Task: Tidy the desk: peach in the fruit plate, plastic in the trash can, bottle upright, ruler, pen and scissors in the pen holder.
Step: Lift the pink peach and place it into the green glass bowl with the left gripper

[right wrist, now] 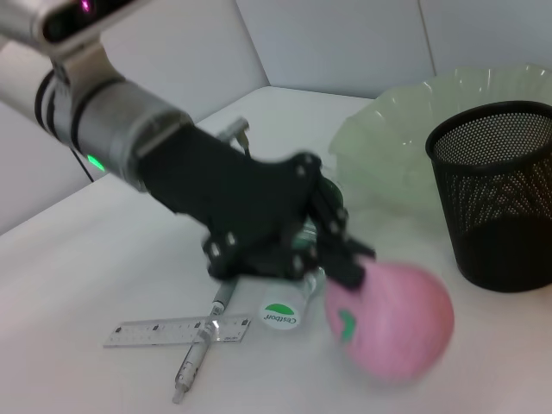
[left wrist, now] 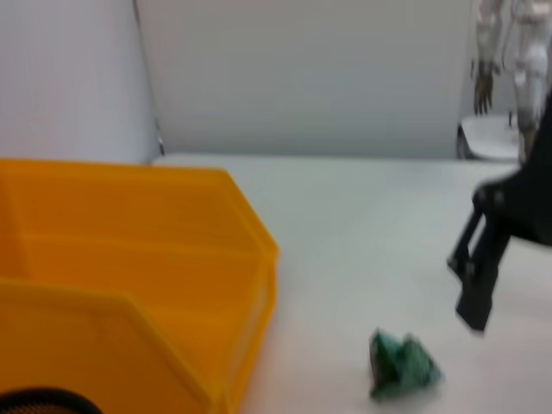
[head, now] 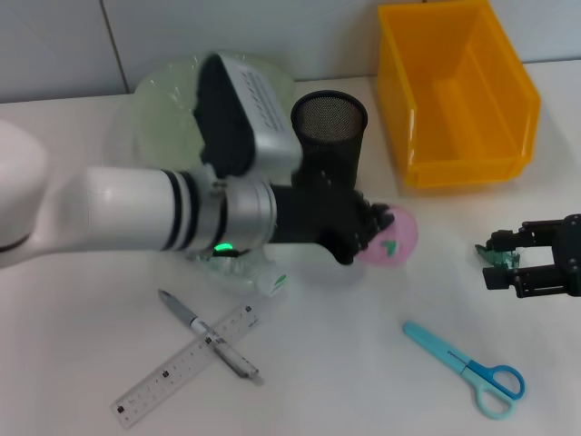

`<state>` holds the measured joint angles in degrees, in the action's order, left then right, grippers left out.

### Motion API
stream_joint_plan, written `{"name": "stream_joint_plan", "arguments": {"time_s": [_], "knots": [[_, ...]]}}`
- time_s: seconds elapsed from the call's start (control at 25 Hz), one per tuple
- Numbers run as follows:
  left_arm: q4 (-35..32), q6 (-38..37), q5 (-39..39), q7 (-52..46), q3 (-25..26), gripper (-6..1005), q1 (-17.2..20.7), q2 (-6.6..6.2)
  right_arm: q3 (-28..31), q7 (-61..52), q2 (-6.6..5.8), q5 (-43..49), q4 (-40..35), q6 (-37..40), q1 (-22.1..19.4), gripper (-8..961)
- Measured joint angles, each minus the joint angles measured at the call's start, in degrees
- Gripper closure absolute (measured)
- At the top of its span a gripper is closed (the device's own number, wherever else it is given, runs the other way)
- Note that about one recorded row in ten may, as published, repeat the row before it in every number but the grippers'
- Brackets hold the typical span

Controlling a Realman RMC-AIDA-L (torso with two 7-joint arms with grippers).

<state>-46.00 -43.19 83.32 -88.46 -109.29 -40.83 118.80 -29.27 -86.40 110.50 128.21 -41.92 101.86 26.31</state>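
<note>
Beside black mesh pen holder [head: 329, 127], round pink peach [head: 392, 236] is held up above white desk [head: 345, 363]. Left gripper [head: 363, 232] is holding black fingers [right wrist: 345, 259] against its side; whether grasp is firm, cannot tell. Peach step seems in hand: next comes carry back to pale green fruit plate [head: 159, 100]. Right gripper [head: 508, 263] is waiting near yellow bin [head: 458, 91], jaws spread, just beside crumpled green plastic [left wrist: 404, 364].

Head camera looks steeply down on the bench [head: 345, 363]; both wrist cameras sit low, facing each other across it, only the right one showing the peach [right wrist: 392, 319].
</note>
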Motion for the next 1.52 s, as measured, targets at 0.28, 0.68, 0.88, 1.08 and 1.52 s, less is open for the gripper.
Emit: {"name": "stream_joint_plan", "arguments": {"time_s": [0.28, 0.68, 0.88, 1.08, 1.52], "knots": [[-3.7, -9.6, -1.3, 1.3, 13.3, 962, 4.8, -0.05, 0.1, 0.1, 0.07, 0.0, -0.1, 0.0, -0.1, 275], [0.3, -14.3, -16.6, 10.2, 28.0, 944, 8.0, -0.03, 0.1, 0.4, 0.37, 0.0, -0.1, 0.0, 0.3, 278], [9.2, -11.9, -31.9, 20.1, 29.7, 935, 6.3, 0.12, 0.1, 0.5, 0.62, -0.1, -0.1, -0.2, 0.9, 280], [15.5, -9.2, -40.9, 29.5, 29.4, 925, 4.0, 0.27, 0.1, 0.6, 0.97, -0.2, -0.2, -1.1, 1.5, 282], [28.0, 0.5, -47.7, 43.3, 28.5, 905, -3.2, 0.38, 0.1, 0.7, 1.04, -0.7, 0.0, -2.3, 2.4, 285]]}}
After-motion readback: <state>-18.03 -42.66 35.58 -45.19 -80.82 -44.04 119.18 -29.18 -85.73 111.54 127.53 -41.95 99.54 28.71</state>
